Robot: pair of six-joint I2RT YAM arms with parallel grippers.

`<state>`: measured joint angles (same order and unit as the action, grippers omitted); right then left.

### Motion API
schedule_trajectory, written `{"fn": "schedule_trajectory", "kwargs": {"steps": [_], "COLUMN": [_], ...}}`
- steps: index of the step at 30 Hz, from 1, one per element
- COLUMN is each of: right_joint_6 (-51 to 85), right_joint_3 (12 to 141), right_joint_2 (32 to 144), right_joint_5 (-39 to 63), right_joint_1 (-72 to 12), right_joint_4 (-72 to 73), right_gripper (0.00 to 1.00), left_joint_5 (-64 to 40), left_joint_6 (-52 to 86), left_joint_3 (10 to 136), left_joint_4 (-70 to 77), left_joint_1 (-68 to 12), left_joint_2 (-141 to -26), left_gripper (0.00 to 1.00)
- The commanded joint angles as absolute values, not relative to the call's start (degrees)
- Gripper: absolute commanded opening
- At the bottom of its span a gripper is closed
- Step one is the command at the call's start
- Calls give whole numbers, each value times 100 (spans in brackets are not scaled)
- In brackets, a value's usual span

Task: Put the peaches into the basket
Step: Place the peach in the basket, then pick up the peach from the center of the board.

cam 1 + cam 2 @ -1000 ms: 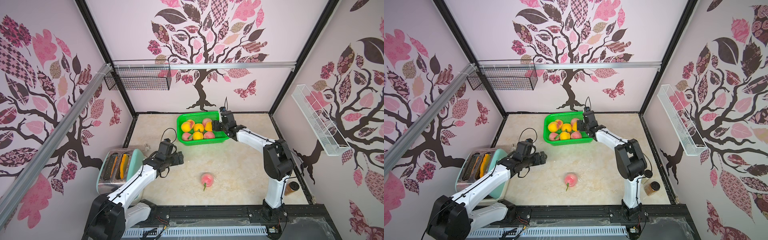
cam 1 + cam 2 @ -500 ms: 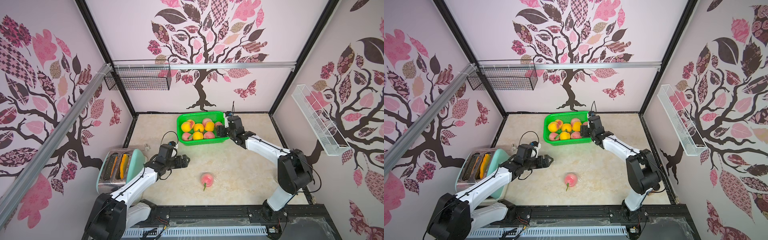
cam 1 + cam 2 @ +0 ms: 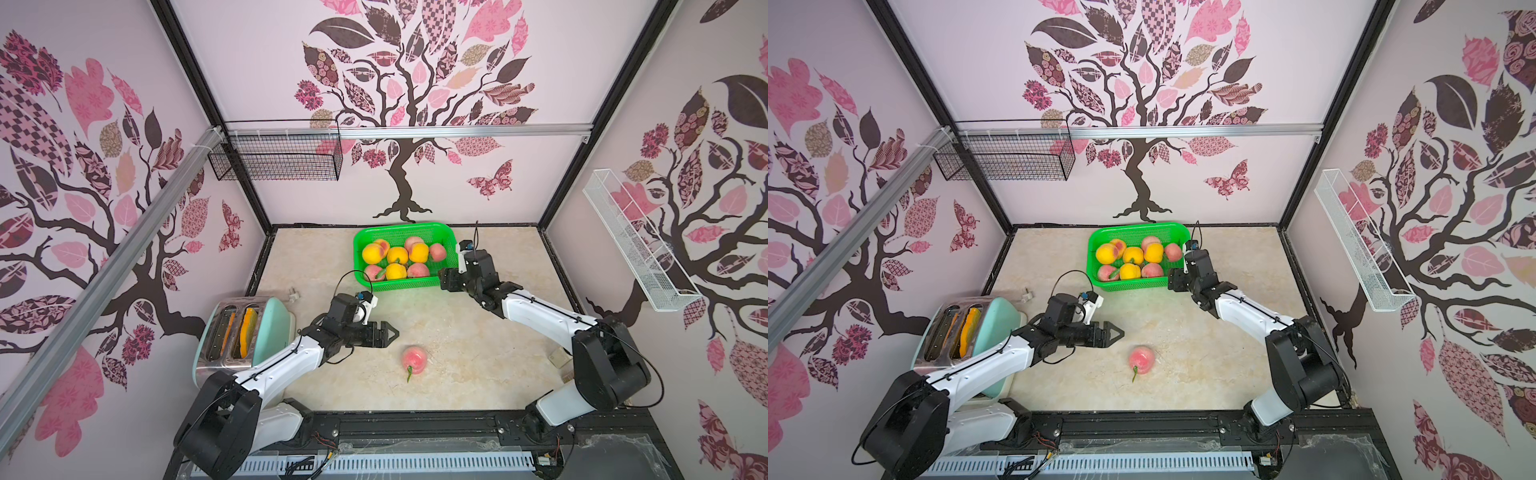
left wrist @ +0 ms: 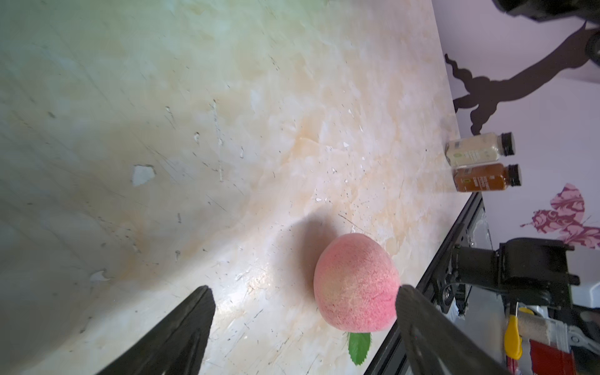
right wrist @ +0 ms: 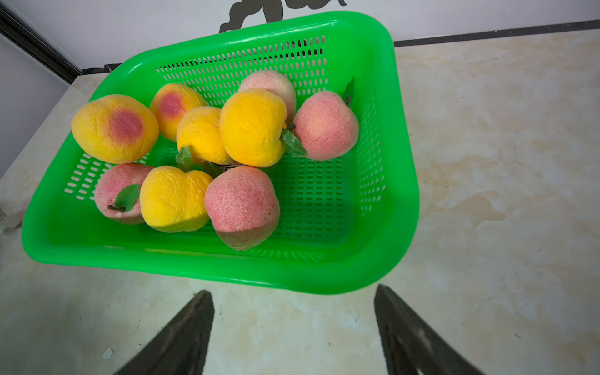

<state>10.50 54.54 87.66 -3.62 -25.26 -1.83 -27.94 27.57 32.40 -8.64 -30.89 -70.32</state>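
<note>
Left fingers (image 4: 181, 334) gape wide near the lone peach (image 4: 355, 285) — its wrist view alone clearly shows two bottles (image 4: 472, 153) — right fingers (image 5: 185, 334) parted, empty.

On the table (image 3: 457, 332), the basket (image 3: 415, 229) holding peaches (image 3: 397, 271) stands at 12 o'clock, a single peach (image 3: 414, 359) at 6, the toaster (image 3: 245, 332) at 9.

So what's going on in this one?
Two robot arms are loading toy peaches into the green basket. Nine peaches already sit inside it. One pink peach lies alone on the table. The left gripper is open and empty, aimed at that peach but short of it in both top views. The right gripper is also open and empty, just outside the basket's near rim.
</note>
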Motion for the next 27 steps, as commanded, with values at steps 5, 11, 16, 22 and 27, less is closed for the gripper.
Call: {"fn": "schedule_trajectory", "kwargs": {"steps": [5,11,16,22,27], "right_joint_6": [1103,1140,1147,1158,1161], "right_joint_3": [5009,4843,4803,4755,4711], "right_joint_2": [8561,8508,8555,8534,8508], "right_joint_5": [-515,-464,-494,-448,-448], "right_joint_1": [-2508,-2507,-2507,-2507,-2505], "right_joint_4": [276,387,432,438,439], "right_gripper": [80,80,80,80,80], "left_joint_5": [-2851,-2766,-2329,-2426,-2401], "left_joint_6": [2757,2624,2464,2571,2549], "left_joint_3": [3404,3727,4091,4131,4197], "left_joint_4": [-994,-1269,-1618,-1539,-1618], "left_joint_1": [-3338,-3819,-4318,-4399,-4455], "left_joint_2": [-7131,-7463,-7837,-7943,-8063], "left_gripper": [92,92,92,92,92]}}
